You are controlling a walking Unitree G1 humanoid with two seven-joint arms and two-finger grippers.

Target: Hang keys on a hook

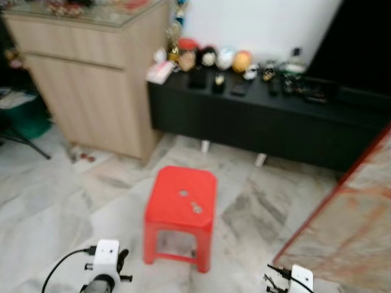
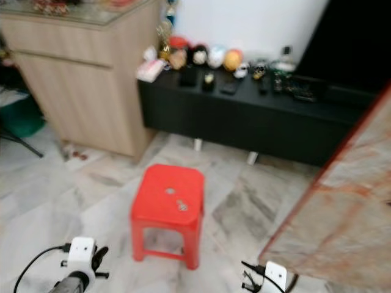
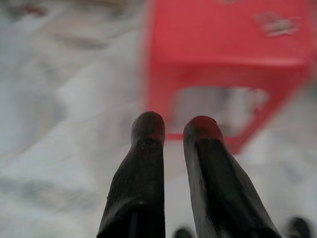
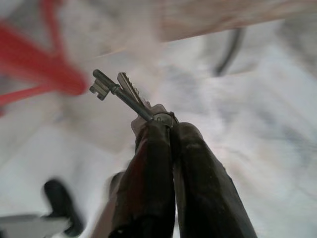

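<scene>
A red stool (image 1: 181, 210) stands on the grey marble floor (image 1: 73, 201), with a wood cabinet (image 1: 91, 73) far left and a black tabletop (image 1: 269, 116) of trinkets beyond. The right claw (image 4: 166, 130) clenches keys (image 4: 121, 91); the left claw (image 3: 173, 130) is released, near the stool. No writing is legible.

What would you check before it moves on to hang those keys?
1. Keys pinched in right gripper: ok.
2. Grip depth: only the heads are held, blades stick out; ok, but slim.
3. Left gripper carries nothing, fingers slightly apart: ok.
4. Hook located: cannot tell.
5. Path ahead: red stool stands off to the left: ok.
6. Small metal thing on the stool, perhaps more keys: cannot tell.
</scene>
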